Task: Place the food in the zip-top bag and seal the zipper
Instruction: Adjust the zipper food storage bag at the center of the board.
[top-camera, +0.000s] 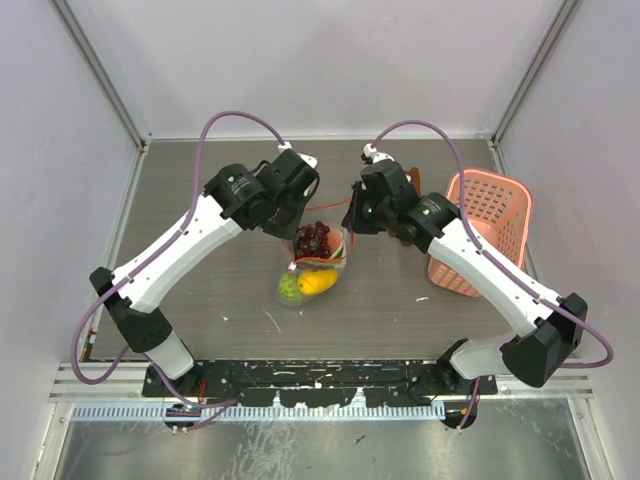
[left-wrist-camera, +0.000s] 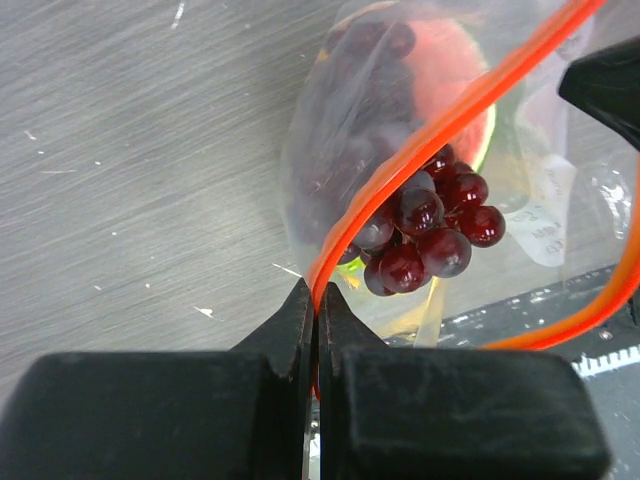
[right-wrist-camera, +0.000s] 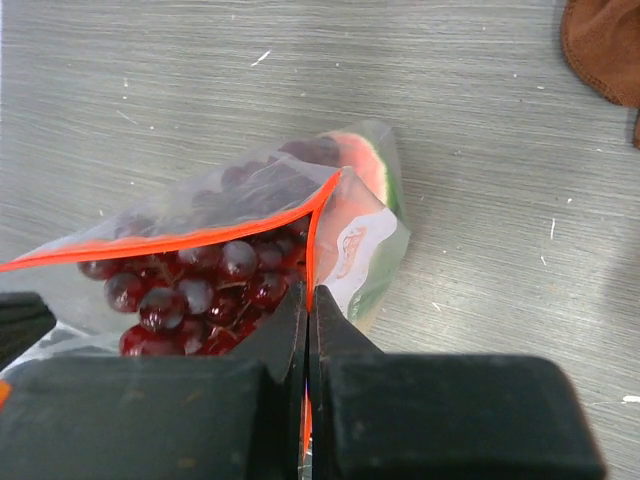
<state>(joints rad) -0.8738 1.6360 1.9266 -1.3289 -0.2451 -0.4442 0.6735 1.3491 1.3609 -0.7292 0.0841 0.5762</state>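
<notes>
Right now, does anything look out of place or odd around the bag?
Yes: the grape bunch sits heaped in the mouth of the zip-top bag, between the two halves of the open zipper. The left gripper and right gripper pinch that strip, and the grapes may block it from sealing.

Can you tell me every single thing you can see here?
zip-top bag: one, clear, mid-table, mouth open
zipper: one, orange-red, along the bag's mouth
grape bunch: one, dark purple, at the bag's mouth
slice: one, red-pink with green rind, inside the bag
bumpy ball: one, lime-green, bag's near end
fruit: one, yellow-orange, beside the ball
basket: one, pink, table's right side
cloth: one, brown, on the table
table: one, grey
left gripper: black, pinching the zipper
right gripper: black, pinching the zipper
</notes>
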